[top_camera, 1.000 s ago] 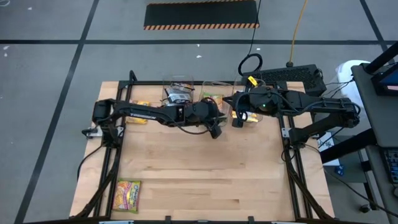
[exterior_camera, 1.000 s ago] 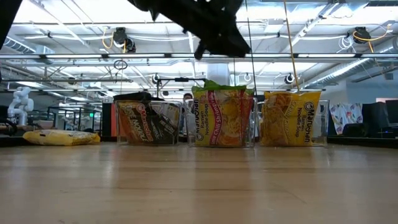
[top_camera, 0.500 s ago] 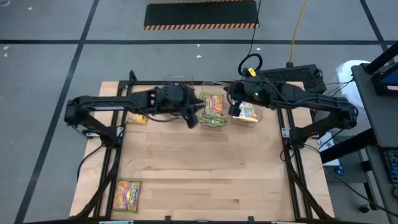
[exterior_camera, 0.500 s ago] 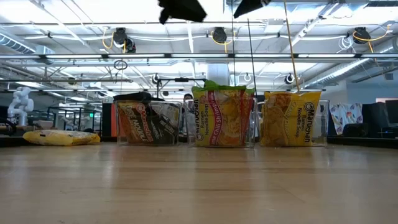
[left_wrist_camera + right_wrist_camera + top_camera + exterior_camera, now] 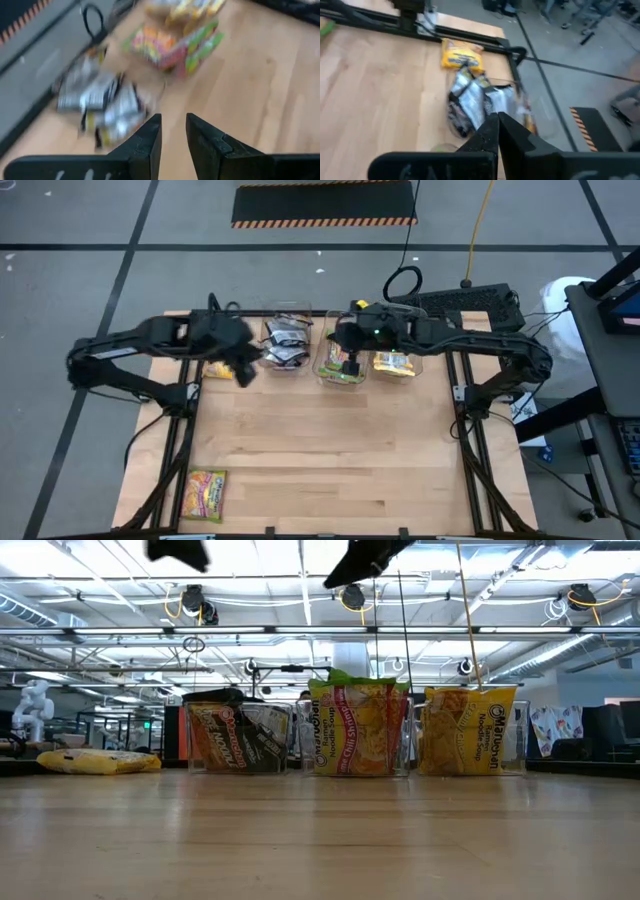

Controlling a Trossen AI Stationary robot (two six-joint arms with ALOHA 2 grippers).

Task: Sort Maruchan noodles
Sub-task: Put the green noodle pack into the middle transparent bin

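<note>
Three clear bins stand along the table's far edge. One holds black noodle packets (image 5: 287, 344), the middle one lime-green packets (image 5: 340, 352) and the right one yellow packets (image 5: 395, 362). A loose yellow packet (image 5: 221, 368) lies flat at the far left, and a lime-green packet (image 5: 206, 492) lies flat at the near left corner. My left gripper (image 5: 243, 370) hangs open and empty (image 5: 173, 132), high beside the loose yellow packet. My right gripper (image 5: 350, 365) is shut and empty (image 5: 497, 125), high over the middle bin.
Black frame rails (image 5: 185, 395) run along both table sides and the far edge. The wide middle and near part of the wooden table top (image 5: 330, 460) is bare. In the low view the bins (image 5: 360, 730) stand in a row, and both grippers are near the top edge.
My left gripper has swung from beside the middle bin toward the table's left edge and risen, ending by the loose yellow packet. My right gripper has moved from over the right bin toward the left, to over the middle bin. No packet has moved.
</note>
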